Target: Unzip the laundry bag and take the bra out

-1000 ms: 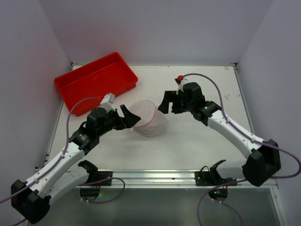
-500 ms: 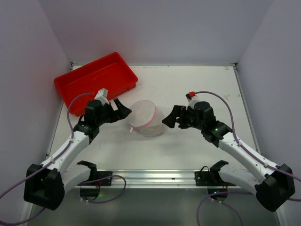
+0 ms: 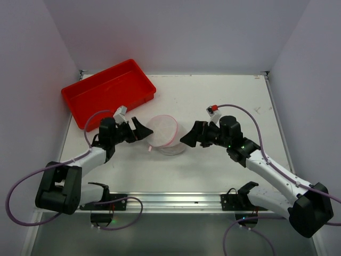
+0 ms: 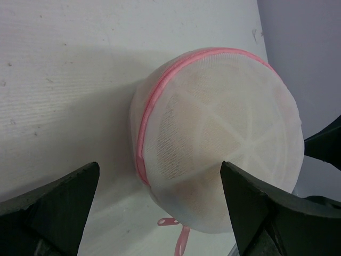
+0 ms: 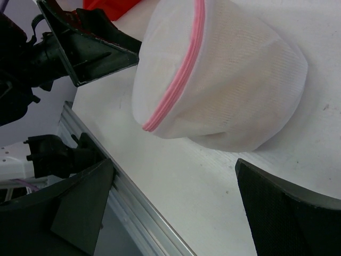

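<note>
White table [image 3: 224,98], red tray [image 3: 106,90] back left, laundry bag [image 3: 164,133] at centre

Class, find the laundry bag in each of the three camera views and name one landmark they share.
Top external: laundry bag just left of centre.
Left wrist: laundry bag fills centre-right.
Right wrist: laundry bag upper centre-right.
Shared landmark: its pink zipper rim.

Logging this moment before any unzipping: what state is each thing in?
laundry bag: zipped shut, resting on the table, ungripped
bra: inside the bag, not clearly visible through mesh
left gripper: open, beside the bag
right gripper: open, opposite side of bag
red tray: upright on table
</note>
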You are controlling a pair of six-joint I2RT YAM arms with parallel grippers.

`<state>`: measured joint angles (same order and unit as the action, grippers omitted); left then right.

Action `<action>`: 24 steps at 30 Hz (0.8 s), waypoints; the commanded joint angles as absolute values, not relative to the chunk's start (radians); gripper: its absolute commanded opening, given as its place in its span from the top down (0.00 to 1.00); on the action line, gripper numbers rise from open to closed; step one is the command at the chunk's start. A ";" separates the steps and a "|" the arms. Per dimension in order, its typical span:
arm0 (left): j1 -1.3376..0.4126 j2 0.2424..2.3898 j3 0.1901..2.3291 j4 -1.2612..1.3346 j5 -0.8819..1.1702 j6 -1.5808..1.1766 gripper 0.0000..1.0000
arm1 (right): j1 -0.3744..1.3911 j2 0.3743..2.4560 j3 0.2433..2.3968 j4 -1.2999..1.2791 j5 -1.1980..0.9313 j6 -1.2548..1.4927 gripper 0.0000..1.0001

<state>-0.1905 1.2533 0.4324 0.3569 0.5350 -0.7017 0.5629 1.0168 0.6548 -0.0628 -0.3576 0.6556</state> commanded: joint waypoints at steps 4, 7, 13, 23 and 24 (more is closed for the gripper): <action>-0.184 1.290 0.328 0.690 0.640 -0.779 0.02 | 0.565 1.012 0.660 -0.006 -0.434 0.641 0.01; -0.184 1.336 0.284 0.793 0.662 -0.833 0.04 | 0.565 1.011 0.658 -0.006 -0.446 0.637 0.01; -0.186 1.396 0.247 0.982 0.738 -0.920 0.25 | 0.568 0.999 0.653 0.020 -0.456 0.624 0.02; -0.258 1.129 0.273 0.728 0.640 -0.939 0.82 | 0.584 0.979 0.706 -0.077 -0.353 0.549 0.02; -0.274 1.082 0.284 0.688 0.614 -0.936 0.82 | 0.591 0.970 0.710 -0.086 -0.318 0.546 0.02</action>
